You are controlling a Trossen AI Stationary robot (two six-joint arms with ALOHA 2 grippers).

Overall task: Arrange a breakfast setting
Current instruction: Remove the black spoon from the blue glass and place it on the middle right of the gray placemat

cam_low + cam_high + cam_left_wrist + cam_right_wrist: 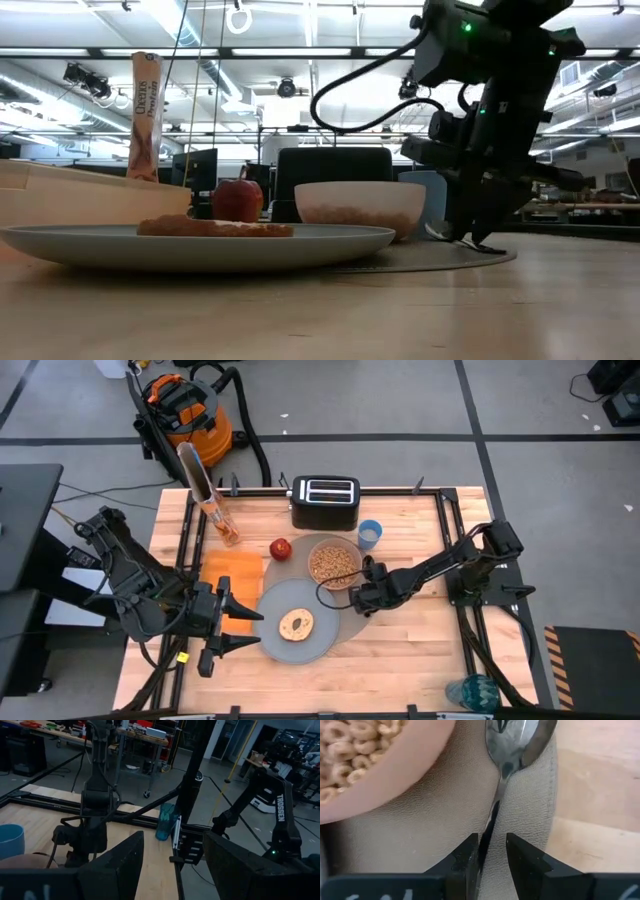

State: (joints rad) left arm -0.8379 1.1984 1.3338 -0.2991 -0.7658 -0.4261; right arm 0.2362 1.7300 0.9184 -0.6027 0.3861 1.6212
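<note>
A round grey placemat [322,592] carries a pale pink bowl [334,563] of cereal and a grey-blue plate [297,625] with round toasted bread [296,624]. The red apple [281,548] and the small blue cup [369,534] sit by the mat's far edge. The orange tray [232,582] lies left of the mat. A metal spoon [512,742] lies on the mat beside the bowl [365,765], with my right gripper [492,860] at its handle, pointing steeply down. My left gripper [248,628] hovers open above the plate's left edge. My right gripper has the spoon's handle [487,827] between its two fingers, coming from above at a slant, fingers along the spoon. The handle lies against one finger [467,857]. The fingers hide the handle's free end. The spoon's bowl end rests on the placemat [445,820] near its edge.
A black toaster [325,502] stands at the far edge. A tall cereal box [208,490] stands at the far left. A teal object [472,692] sits off the near right corner. Bare wood [410,650] lies right of and in front of the mat.
</note>
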